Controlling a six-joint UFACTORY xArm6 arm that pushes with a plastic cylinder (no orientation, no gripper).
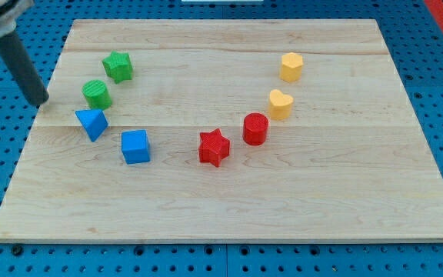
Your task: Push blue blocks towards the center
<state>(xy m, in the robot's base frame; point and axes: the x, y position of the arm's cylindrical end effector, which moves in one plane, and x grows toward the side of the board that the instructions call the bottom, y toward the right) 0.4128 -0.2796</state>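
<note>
A blue triangular block (91, 122) and a blue cube (135, 146) lie on the wooden board (229, 208) at the view's left. My tip (41, 101) rests near the board's left edge, to the left of and slightly above the blue triangular block, with a gap between them. The dark rod slants up to the view's top left corner.
A green star block (118, 66) and a green cylinder (96, 94) lie above the blue blocks. A red star (214, 147) and a red cylinder (255, 128) sit near the middle. A yellow heart (281, 103) and a yellow block (291, 67) lie at the right.
</note>
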